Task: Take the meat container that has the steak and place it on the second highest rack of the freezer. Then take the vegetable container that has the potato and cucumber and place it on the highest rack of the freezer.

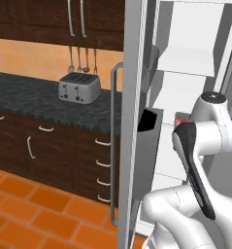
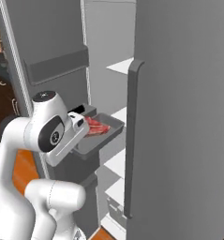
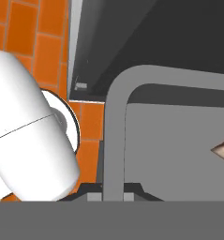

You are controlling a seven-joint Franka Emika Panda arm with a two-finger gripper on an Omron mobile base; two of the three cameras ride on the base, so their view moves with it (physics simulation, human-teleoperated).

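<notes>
At the centre of the right base view, the grey meat container (image 2: pixel 105 132) with the red steak (image 2: pixel 96 128) in it is carried level in front of the open freezer (image 2: pixel 108 42), its near rim at the gripper (image 2: pixel 81 123); kept flat like this, the steak will probably stay put while the tray travels. In the hand view the container's rounded rim (image 3: pixel 114 136) runs up from the bottom edge just where the fingertips would sit, so the jaws look pinched on that rim, though the tips themselves are hidden and I judge this only from the carried tray. The arm (image 2: pixel 52 133) is folded close, elbow up at the left of the frame, which suits a short push forward into the shelves. White racks (image 2: pixel 119 66) step down the middle of the right base view, one above the tray and others below it; which counts as second highest I cannot tell for certain, but the tray appears to hang near a middle one. Room is tight: the freezer's right door (image 2: pixel 179 117) stands as a tall slab along the right of the frame, its edge just beside the tray's far corner, and the left door (image 1: pixel 129 121) with its bins closes in the other side. Across the left of the left base view, a counter (image 1: pixel 35 97) with a toaster (image 1: pixel 78 87) lies well apart.
</notes>
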